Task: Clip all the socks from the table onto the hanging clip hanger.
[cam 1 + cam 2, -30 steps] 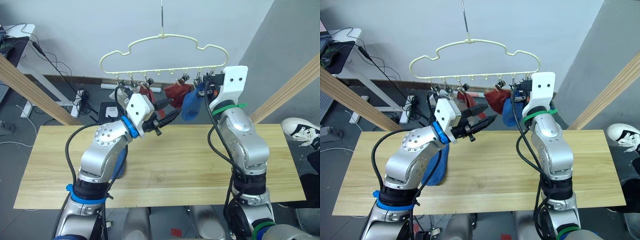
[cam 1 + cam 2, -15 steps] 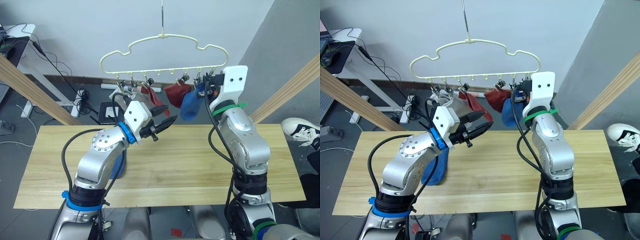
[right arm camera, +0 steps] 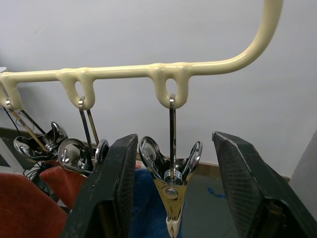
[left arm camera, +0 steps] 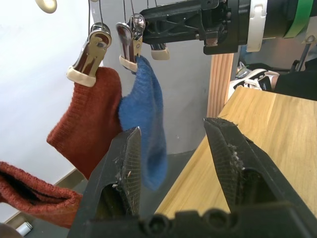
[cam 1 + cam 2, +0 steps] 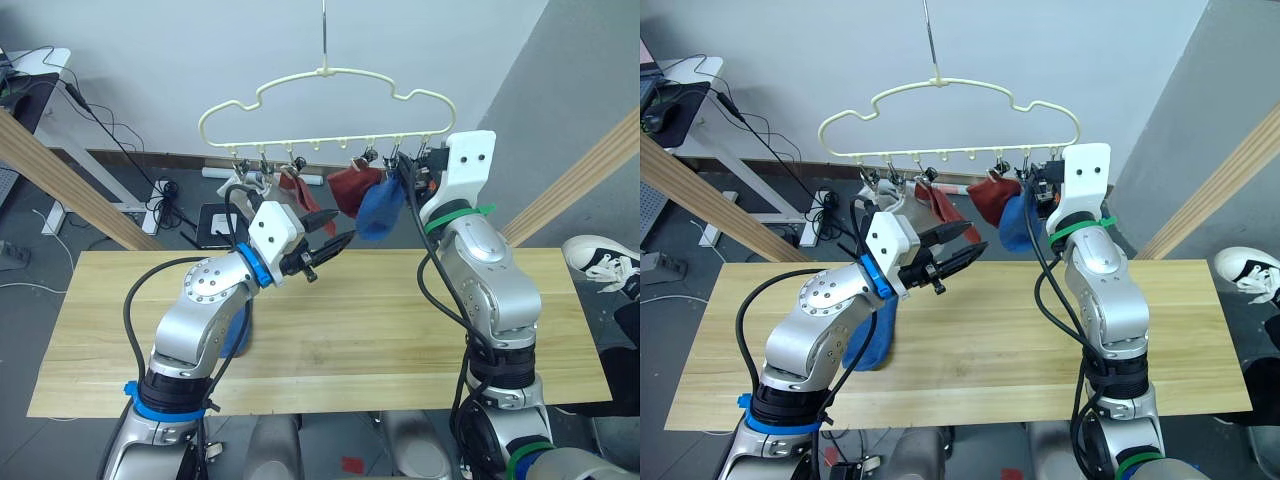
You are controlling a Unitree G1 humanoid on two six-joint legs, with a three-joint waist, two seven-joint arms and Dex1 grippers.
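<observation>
Left eye view: a blue sock (image 5: 380, 208) and red socks (image 5: 352, 186) hang clipped on the pale hanger (image 5: 325, 105). The left claw (image 5: 332, 230) gapes wide, empty, near them. The right claw (image 3: 171, 198), also wide, straddles a bare clip (image 3: 171, 196).

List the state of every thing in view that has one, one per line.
clip hanger: hanging by its hook.
blue sock: clipped, hanging.
rust red sock: clipped, hanging.
second rust red sock: hanging from the hanger.
second blue sock: lying on the table.
left gripper: open, empty.
right gripper: open around an empty clip.
</observation>
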